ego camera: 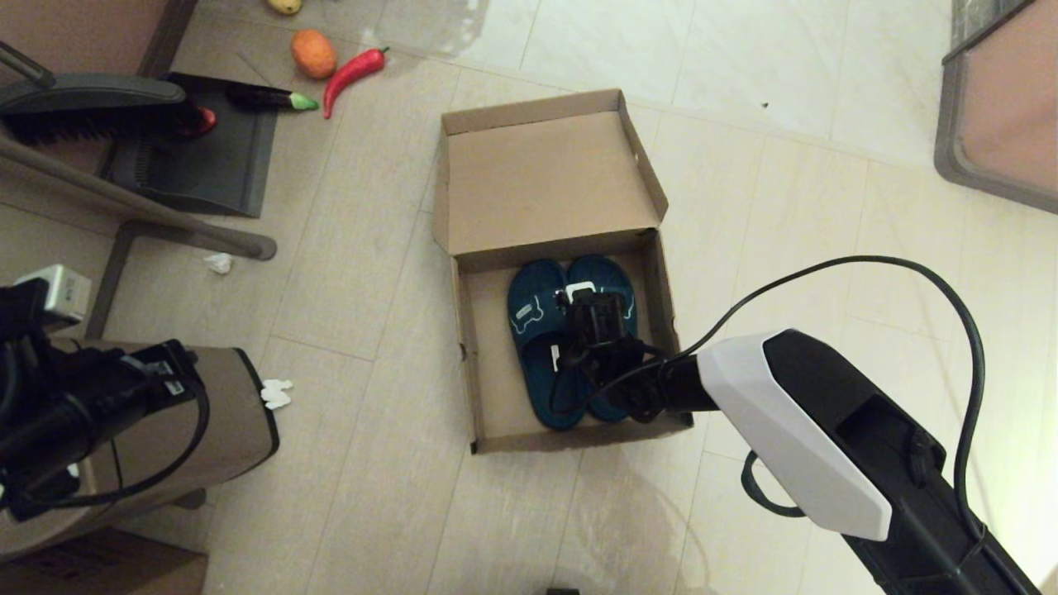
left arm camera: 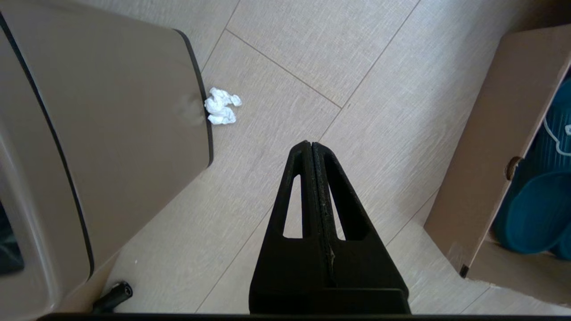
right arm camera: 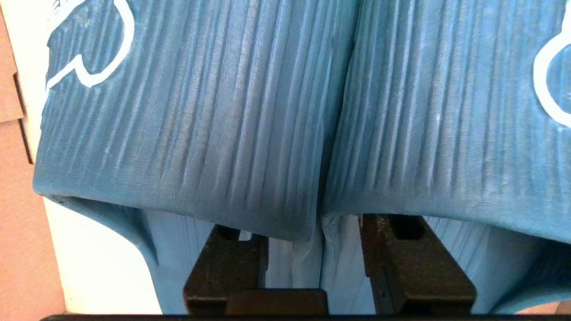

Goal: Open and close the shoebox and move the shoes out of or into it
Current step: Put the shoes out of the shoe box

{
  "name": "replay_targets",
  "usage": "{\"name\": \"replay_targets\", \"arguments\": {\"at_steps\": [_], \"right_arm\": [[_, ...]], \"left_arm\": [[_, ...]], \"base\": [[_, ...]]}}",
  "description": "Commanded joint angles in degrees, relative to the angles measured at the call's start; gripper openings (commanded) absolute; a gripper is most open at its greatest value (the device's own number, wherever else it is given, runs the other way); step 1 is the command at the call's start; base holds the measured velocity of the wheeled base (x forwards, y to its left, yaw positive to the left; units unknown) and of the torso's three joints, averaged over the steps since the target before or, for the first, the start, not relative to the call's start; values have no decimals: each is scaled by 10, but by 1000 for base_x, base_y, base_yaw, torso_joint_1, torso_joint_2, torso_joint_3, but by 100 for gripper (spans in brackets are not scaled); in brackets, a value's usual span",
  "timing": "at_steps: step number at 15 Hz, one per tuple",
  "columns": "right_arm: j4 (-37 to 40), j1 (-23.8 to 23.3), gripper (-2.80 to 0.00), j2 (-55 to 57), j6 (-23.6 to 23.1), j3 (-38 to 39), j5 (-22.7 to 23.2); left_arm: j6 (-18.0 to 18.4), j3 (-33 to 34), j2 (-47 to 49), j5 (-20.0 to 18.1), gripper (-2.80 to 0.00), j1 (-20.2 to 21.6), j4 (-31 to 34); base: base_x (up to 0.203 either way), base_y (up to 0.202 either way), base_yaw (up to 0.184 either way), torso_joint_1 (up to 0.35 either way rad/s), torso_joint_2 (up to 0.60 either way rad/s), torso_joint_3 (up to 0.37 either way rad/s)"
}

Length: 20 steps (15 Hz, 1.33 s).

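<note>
While the shoes (ego camera: pixel 570 347) lie boxed, their bone emblems carry no lettering.

The shoes (ego camera: pixel 550 347) lie side by side in the shoebox (ego camera: pixel 488 388) (lid behind), trash bin (ego camera: pixel 223 413) left.

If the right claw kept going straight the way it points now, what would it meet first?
The shoes: the right claw has a finger under each strap where the pair touches inside the open shoebox, so further travel pushes deeper beneath the straps along the footbeds, likely.
</note>
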Motion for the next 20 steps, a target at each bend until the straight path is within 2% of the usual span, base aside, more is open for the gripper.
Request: {"name": "replay_targets", "arguments": {"at_steps": [1,3,6,15,18,20], "right_arm": [[-1,2,-280,6,0,1,-2],[-4,2,-280,7,-3,1,-23],[-17,3,-280,-20,-2,3,-23],[-5,68,-280,-158,15,73,-27],[2,64,-280,-221,17,94,-36],[7,46,-280,-277,18,134,-37]], "left_arm": [[-1,8,-8,1,-280,0,-2],[-1,10,-15,2,-280,0,-1],[1,14,-18,2,-280,0,-1],[1,68,-79,2,-280,0,22],[1,66,-76,1,-280,0,21],[-1,69,-76,0,-280,0,21]], "base": [[0,0,0,0,0,0],[0,0,0,0,0,0],[0,0,0,0,0,0],[0,0,0,0,0,0],[0,0,0,0,0,0],[0,0,0,0,0,0]]}}
